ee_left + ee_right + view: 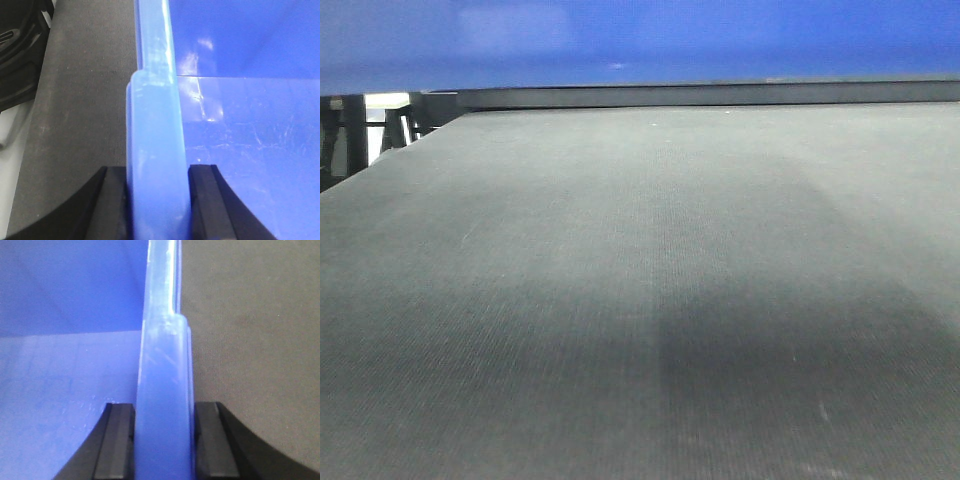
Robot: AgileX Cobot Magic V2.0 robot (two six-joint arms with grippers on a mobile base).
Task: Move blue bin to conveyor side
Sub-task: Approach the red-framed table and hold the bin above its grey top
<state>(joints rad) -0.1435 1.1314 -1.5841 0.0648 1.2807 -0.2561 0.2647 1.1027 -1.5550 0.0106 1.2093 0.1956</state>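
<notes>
While the blue bin [250,150] was over the grey belt [620,300], we held it by two walls: our left gripper [159,212] and right gripper [165,447] each squeezed tight on a rim.

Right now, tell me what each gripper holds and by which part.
Both hold the blue bin: left gripper pinches one wall's rim, right gripper the opposite wall's rim.

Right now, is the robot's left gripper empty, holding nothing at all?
No, the left gripper clamps the thick wall of the large glossy blue plastic bin between its black fingers.
</notes>
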